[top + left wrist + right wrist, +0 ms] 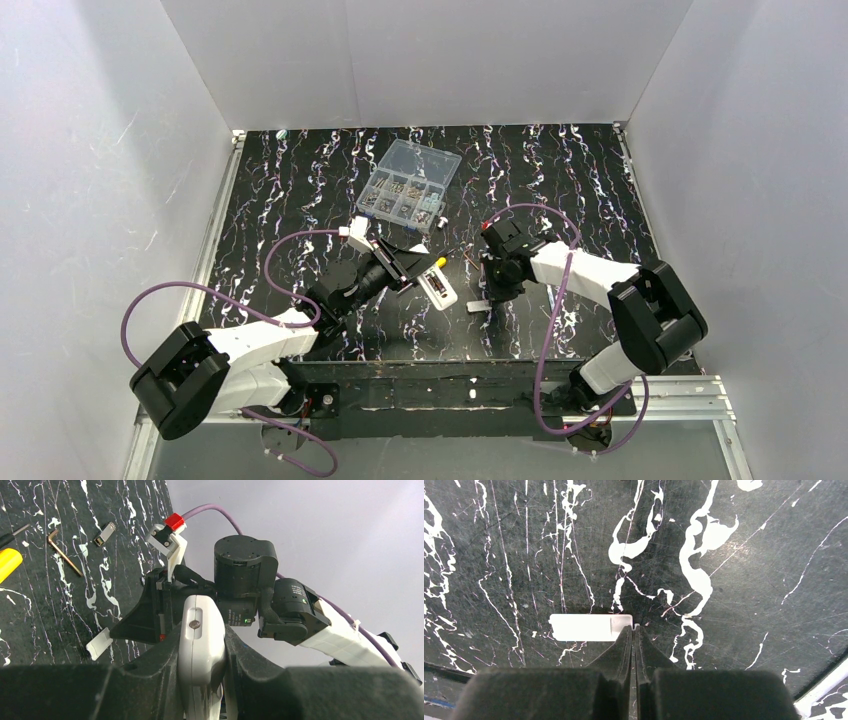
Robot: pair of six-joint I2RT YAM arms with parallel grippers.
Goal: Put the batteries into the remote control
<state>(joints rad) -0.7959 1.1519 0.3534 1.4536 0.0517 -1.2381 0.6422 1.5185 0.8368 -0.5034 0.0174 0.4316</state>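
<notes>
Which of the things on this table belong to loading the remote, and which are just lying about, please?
For the job: remote control, white flat piece (probably its cover).
Lying about: screwdriver, hex key, metal clip, clear parts box.

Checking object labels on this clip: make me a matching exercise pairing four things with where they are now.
Things:
1. remote
2. parts box
3. white cover
4. Allen key

Places:
A. flat on the table at the tips of the right gripper
B. clamped in the left gripper
C. far part of the table, beyond both grippers
D. lying near the screwdriver

Pairs: 1-B, 2-C, 3-A, 4-D
</notes>
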